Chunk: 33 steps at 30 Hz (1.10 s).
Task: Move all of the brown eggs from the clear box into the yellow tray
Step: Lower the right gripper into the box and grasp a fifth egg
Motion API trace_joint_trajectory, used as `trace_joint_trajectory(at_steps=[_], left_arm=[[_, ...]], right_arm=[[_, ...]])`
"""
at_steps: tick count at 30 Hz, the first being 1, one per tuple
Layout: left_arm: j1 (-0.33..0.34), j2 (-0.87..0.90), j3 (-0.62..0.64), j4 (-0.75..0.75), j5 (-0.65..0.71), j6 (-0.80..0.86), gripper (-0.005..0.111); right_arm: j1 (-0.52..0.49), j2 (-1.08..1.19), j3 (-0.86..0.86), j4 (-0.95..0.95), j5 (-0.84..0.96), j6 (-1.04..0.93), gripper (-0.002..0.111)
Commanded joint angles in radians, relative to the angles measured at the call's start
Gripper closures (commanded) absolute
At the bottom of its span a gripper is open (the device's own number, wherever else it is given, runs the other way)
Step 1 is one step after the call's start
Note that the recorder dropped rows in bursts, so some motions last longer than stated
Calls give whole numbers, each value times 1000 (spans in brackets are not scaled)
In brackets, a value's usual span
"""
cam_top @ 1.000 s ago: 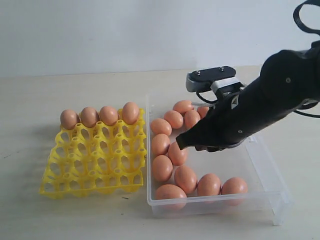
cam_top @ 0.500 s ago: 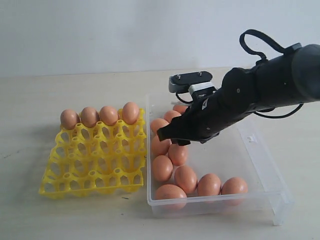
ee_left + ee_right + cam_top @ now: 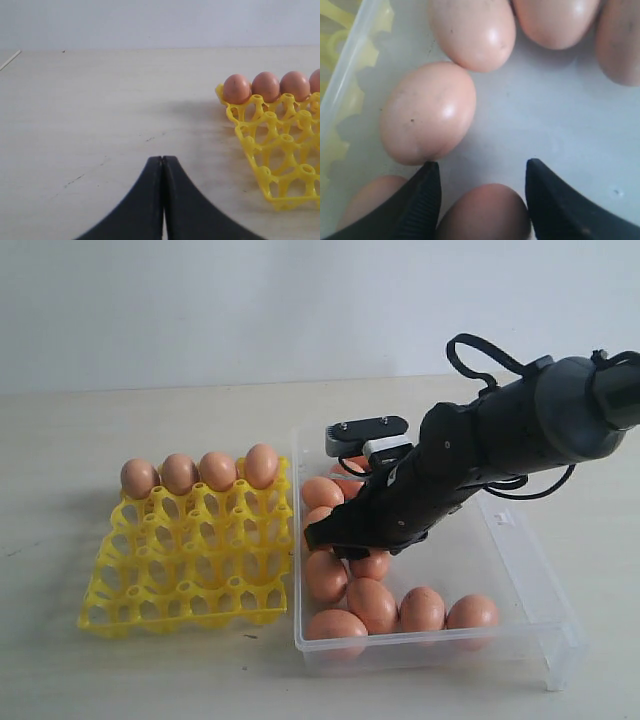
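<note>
Left gripper (image 3: 162,165): you see it only in its own wrist view. Its two fingers are pressed flat together with nothing between them. It hangs over bare table (image 3: 75,125), and a corner of the yellow tray (image 3: 270,150) lies off to one side, apart from the fingers.

Yellow tray, exterior view (image 3: 185,565): it sits on the left of the table, just beside the clear box (image 3: 520,560). Four brown eggs (image 3: 217,470) stand upright in its back row, one per cup. Only that row is filled.

Clear box: more brown eggs lie inside, along the left wall and the near wall, most touching a neighbour. Your arm hides several, so no count is entered.

Right gripper (image 3: 318,536): it reaches down into the clear box at the left wall, the side next to the tray. In the right wrist view the jaws stand apart, with one finger (image 3: 420,200) on each side of a single egg (image 3: 485,212). You cannot tell whether the pads touch it. A second egg (image 3: 427,112) lies just beside one fingertip, close against the box wall, and the tray's yellow shows through that wall.
</note>
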Motion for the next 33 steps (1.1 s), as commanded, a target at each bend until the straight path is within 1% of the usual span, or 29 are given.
trace_joint_trajectory(at_steps=[1,6,10,12,20,27,33], left_arm=[[-9,-6,-4,-6,-12,0,107],[-9,-6,-4,-6,-12,0,107],[-9,-6,-4,-6,-12,0,107],[-9,-6,-4,-6,-12,0,107],[-9,-6,-4,-6,-12,0,107],[-9,-6,-4,-6,-12,0,107],[-9,-6,-4,-6,-12,0,107]], right_arm=[[7,13,4,18,8,-3,58],[7,13,4,14,-3,-82,57],[7,4,4,14,-14,-96,48],[7,-1,4,14,-14,-99,46],[7,-9,4,9,-8,-99,46],[-2,-60,4,-31,14,-99,46],[-18,-85,4,-107,87,-99,46]])
